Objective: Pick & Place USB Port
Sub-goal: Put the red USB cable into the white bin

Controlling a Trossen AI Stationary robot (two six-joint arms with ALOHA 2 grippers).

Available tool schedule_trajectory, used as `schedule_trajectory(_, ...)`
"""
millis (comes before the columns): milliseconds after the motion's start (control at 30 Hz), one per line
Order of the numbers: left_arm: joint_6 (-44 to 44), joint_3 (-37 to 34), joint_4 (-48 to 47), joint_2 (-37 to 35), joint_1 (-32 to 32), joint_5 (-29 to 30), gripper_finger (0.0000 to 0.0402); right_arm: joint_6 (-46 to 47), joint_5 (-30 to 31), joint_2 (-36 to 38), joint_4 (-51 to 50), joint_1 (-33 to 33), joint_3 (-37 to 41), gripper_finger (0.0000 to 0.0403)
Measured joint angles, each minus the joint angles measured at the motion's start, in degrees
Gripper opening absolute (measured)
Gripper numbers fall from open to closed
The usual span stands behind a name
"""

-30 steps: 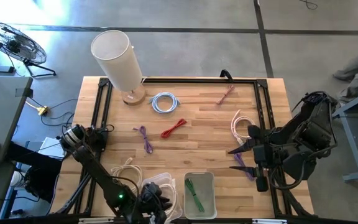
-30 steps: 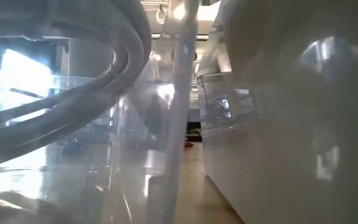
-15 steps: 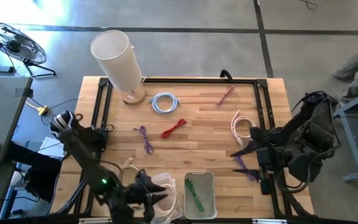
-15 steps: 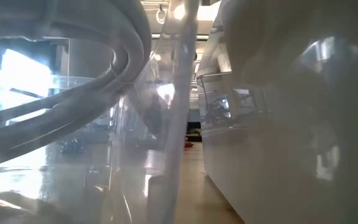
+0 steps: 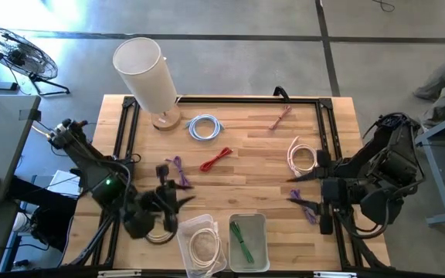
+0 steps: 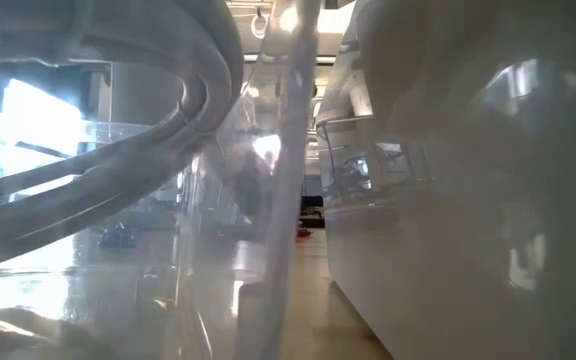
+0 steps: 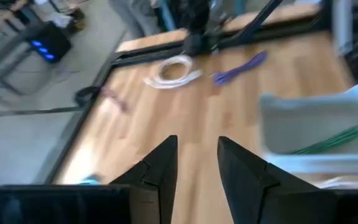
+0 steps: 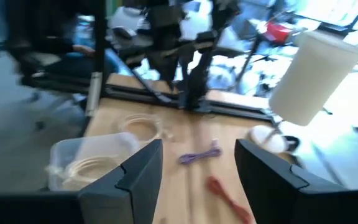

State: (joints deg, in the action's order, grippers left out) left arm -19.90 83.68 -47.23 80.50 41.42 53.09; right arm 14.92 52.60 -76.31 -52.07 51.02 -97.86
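Note:
Several short cables lie flat on the wooden table: a blue-white coil (image 5: 203,127), a red one (image 5: 215,158), a purple one (image 5: 178,171), a pinkish one (image 5: 281,117), a white-pink coil (image 5: 300,155) and a second purple one (image 5: 307,207). A cream coil (image 5: 204,247) lies in the left clear container (image 5: 185,229); a green cable (image 5: 242,241) lies in the right container (image 5: 247,220). My left gripper (image 5: 173,191) (image 7: 196,140) hovers open and empty beyond the left container. My right gripper (image 5: 297,190) (image 8: 197,146) hangs open and empty by the second purple cable.
A white lamp (image 5: 147,71) stands at the far left corner. A black frame (image 5: 246,100) runs round the tabletop. Another cream cable (image 5: 157,234) lies on the table by the left arm. The low view is filled by the clear container walls (image 6: 268,200). A fan (image 5: 15,51) stands on the floor.
My left arm has swung up from over the left container at the near edge toward the far edge and the table's middle; its gripper now sits by the purple cable. The container with the cream coil, earlier covered by the arm, is now in plain sight.

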Motion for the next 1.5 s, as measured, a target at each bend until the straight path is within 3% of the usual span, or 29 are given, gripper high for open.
schedule_trajectory(233, 0.25, 0.0, -11.69, -0.13, -9.14, -1.17, 0.0111, 0.12, 5.14, 0.02, 0.0, -0.05, -0.02, 0.0192)
schedule_trajectory(433, 5.12, -0.02, -17.26, -2.36, -22.35, -14.73, 0.0111, 1.59, 7.63, 0.02, 0.0, -0.04, -0.03, 0.0192)
schedule_trajectory(633, 18.17, -0.02, -16.2, -2.57, -33.91, -26.36, 0.0111, 1.52, 11.04, 0.02, 0.0, -0.5, -0.07, 0.0192)
schedule_trajectory(833, 25.89, -0.04, -15.27, -1.74, -41.72, -31.71, 0.0116, 1.46, 9.89, 0.02, -0.7, -2.76, -0.07, 0.0192)
schedule_trajectory(1067, 29.51, 0.05, -15.07, -0.19, -46.64, -32.01, 0.0164, 2.97, 9.44, 0.02, -2.73, -4.59, -0.07, 0.0192)
schedule_trajectory(1267, 29.9, -0.07, -14.53, 2.77, -48.33, -37.13, 0.0188, 2.97, 9.81, 0.04, -3.07, -5.02, -0.07, 0.0192)
schedule_trajectory(1500, 20.56, -1.8, -10.34, 9.64, -50.08, -41.33, 0.019, 3.08, 9.96, 0.04, -3.17, -6.04, -0.07, 0.0192)
